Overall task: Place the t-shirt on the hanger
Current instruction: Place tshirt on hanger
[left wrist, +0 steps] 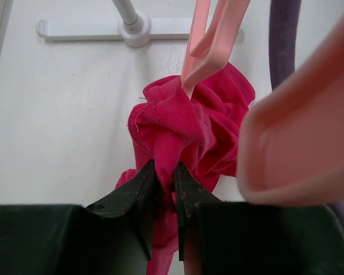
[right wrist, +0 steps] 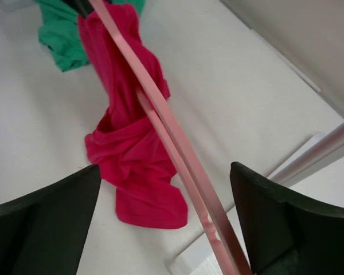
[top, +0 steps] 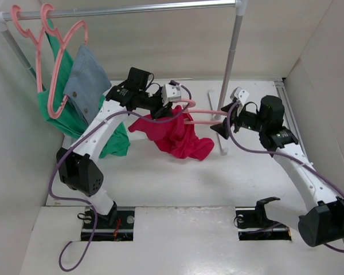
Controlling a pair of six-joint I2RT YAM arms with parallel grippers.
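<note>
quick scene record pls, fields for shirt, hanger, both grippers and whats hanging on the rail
t-shirt: bunched, lower part on the table, top lifted
hanger: off the rail, one end against the t-shirt
left gripper: shut on the t-shirt
right gripper: open around the hanger bars
rail: green garment, grey-blue garment hanging

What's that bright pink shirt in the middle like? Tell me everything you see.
The t-shirt is crimson-pink cloth, bunched and wrinkled, not spread flat. The left gripper pinches a fold, holding that part up while the lower end lies on the white table. A tip of the pink hanger presses into the bunch. Sleeves and neck cannot be told apart.
</note>
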